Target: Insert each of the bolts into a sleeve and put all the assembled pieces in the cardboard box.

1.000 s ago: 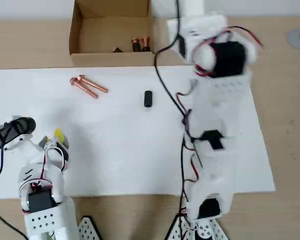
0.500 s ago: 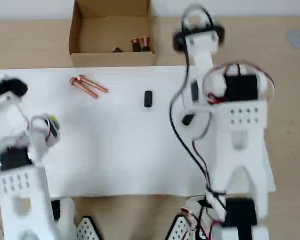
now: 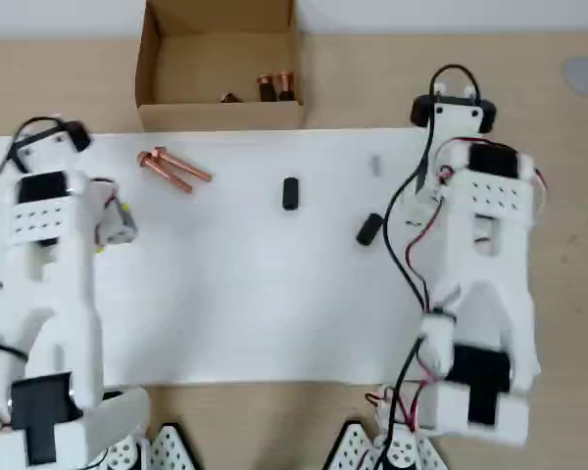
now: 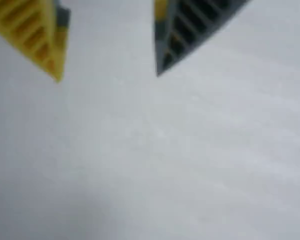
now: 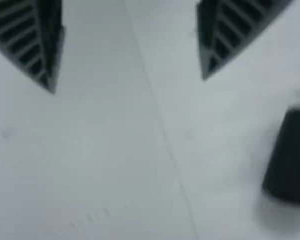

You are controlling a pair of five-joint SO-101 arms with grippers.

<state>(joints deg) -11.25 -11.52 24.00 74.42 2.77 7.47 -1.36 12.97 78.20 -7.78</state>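
1. Grippers first: my left gripper (image 4: 107,75) hangs over the white sheet (image 3: 255,313) with its jaws spread wide and nothing between them. My right gripper (image 5: 127,84) is just as wide and just as empty.
2. Two copper bolts (image 3: 171,168) lie touching, side by side, toward 10 o'clock on the sheet. They are near my left arm, at about 1 o'clock from its gripper end.
3. The first sleeve (image 3: 291,193) lies close to the sheet's middle, toward 12 o'clock. The second sleeve (image 3: 369,229) lies at 4 o'clock from the first, just beside my right arm. In the right wrist view it sits outside my jaws, not between them.
4. The cardboard box (image 3: 220,117) stands at 12 o'clock beyond the sheet, with assembled pieces (image 3: 274,86) inside against its 6 o'clock wall.
5. I judge the step in hand to be picking up one bolt and one sleeve for mating.
6. To do it well, my left jaws should come down on the outer bolt only and pinch the shank near its head, so the tip stays free.
7. My right jaws should centre over the second sleeve and grip across its body, leaving the bore uncovered.
8. Both parts look round and likely to roll, so I would close slowly and line up the axes before pushing.
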